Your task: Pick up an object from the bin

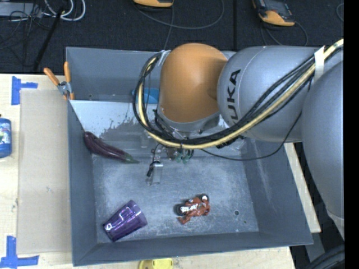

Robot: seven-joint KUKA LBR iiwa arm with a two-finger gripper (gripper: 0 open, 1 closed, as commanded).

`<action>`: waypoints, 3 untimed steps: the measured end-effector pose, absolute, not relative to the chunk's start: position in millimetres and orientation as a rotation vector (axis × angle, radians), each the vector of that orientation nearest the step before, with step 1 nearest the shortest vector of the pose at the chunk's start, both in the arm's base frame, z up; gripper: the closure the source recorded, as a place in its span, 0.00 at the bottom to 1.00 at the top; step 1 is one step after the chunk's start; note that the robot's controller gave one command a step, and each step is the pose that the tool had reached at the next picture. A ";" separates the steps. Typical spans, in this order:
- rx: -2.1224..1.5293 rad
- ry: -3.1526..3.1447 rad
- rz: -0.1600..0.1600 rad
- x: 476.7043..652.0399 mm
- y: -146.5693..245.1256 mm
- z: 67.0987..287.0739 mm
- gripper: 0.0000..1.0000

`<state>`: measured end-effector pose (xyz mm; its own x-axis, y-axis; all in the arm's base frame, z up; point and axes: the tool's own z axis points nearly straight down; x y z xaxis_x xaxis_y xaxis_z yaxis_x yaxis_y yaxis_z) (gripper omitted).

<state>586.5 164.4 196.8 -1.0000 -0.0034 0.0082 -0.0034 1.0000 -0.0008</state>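
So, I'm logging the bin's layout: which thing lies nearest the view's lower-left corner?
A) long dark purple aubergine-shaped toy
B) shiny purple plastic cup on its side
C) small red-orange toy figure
B: the shiny purple plastic cup lies on its side by that corner of the grey metal bin.

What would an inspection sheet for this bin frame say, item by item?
Surface: grey metal bin, floor scuffed, mostly bare.
Job's things: purple eggplant-shaped toy by the back-left wall; purple cup on its side, front left; small red-and-black figure, front centre.
Clutter: blue object at the back of the bin, partly hidden behind the wrist.
Grippers: gripper over bare floor mid-bin, right of the eggplant-shaped toy, touching no item; grip state unclear.
Cables: yellow and black cables loop round the orange wrist cover.
Surroundings: dark floor with loose cords behind the bin.
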 end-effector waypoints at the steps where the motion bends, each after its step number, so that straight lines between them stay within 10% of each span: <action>1: 0.000 -3.141 0.000 588.0 163.6 201.7 0.00; 3: 0.059 -3.143 -0.003 556.3 109.8 100.0 0.00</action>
